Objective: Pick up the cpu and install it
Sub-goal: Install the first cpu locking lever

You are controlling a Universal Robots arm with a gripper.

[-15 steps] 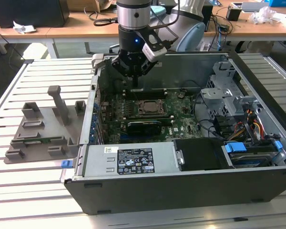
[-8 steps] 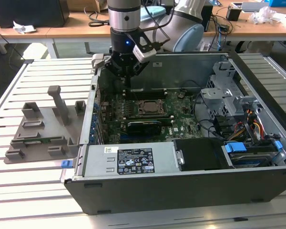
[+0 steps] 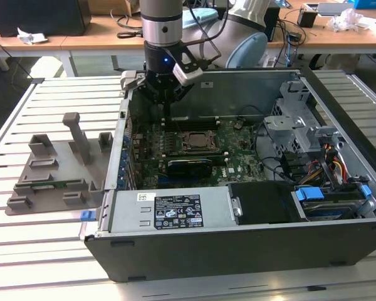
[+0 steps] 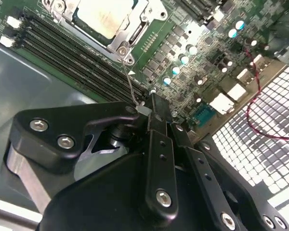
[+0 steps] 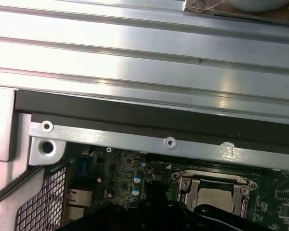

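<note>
Already the cpu [image 4: 103,12] sits in its socket; light, stiff, fragile, best held by its edges; hand [image 4: 151,103] closed on the thin socket lever [image 4: 130,86]

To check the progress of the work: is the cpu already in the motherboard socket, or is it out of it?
In. The cpu lies flat inside the socket frame, silver top up; the gripper holds the thin socket lever.

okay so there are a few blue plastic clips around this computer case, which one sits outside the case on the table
The blue clip at the case's front corner on the exterior view's left, beside the grey plastic tray. The other blue pieces sit inside the case, by the drive bay on the exterior view's right.
</note>
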